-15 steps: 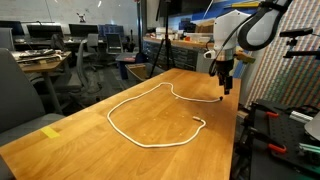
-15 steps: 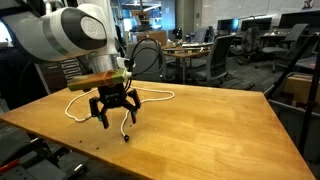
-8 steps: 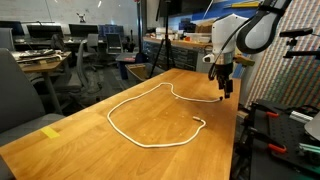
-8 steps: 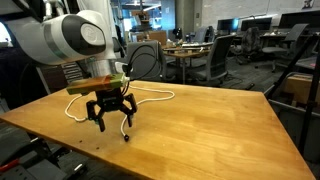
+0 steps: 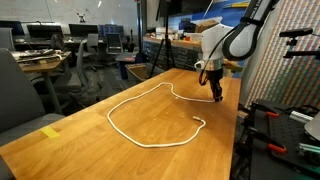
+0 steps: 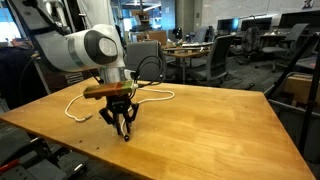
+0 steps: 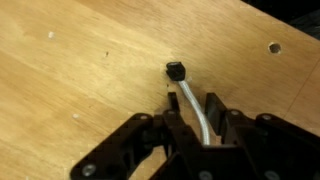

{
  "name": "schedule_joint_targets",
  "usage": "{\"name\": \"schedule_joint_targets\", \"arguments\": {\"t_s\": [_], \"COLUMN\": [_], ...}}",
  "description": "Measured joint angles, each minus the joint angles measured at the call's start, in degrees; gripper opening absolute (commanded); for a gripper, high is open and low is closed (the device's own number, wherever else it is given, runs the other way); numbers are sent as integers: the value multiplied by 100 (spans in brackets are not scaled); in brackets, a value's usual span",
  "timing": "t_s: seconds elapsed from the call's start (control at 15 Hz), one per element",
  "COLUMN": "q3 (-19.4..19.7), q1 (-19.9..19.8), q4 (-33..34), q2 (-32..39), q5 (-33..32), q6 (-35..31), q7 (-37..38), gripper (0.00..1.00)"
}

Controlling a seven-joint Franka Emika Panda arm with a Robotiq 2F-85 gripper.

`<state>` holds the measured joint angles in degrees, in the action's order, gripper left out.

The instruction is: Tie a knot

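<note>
A thin white rope (image 5: 160, 146) lies in a wide loop on the wooden table (image 5: 90, 140). One end runs to the far right edge, where my gripper (image 5: 217, 97) points down at it. In an exterior view the gripper (image 6: 125, 133) stands with its tips at the tabletop, and the rope (image 6: 160, 96) trails behind it. In the wrist view the rope (image 7: 186, 88) passes between my fingers, its dark tip (image 7: 175, 71) just beyond them. The gripper (image 7: 192, 104) has its jaws drawn in close on both sides of the rope, with a small gap still showing.
The table's right edge (image 5: 240, 112) is right beside the gripper, with dark equipment (image 5: 275, 125) past it. A yellow tape piece (image 5: 50, 131) sits near the front left corner. A small hole (image 7: 274, 47) marks the tabletop. Office chairs and desks (image 6: 215, 55) stand around.
The gripper has turned and come down over the rope's end. Its jaws have narrowed from wide open to close around the rope. The rope has not moved.
</note>
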<state>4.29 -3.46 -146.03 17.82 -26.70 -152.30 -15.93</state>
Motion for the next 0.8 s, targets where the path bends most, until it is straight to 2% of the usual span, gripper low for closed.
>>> {"name": "schedule_joint_targets", "arguments": {"t_s": [0.07,0.13,0.47,0.8], "q3": [-7,-29,-145,-605], "q1": [12,42,58,23], "q4": [111,170,368,321], "q2": [130,153,229,97], "q5": [43,111,507,814], "q6": [30,159,580,584], "q7": [13,14,-181,-732], "gripper": [13,7,7,9]}}
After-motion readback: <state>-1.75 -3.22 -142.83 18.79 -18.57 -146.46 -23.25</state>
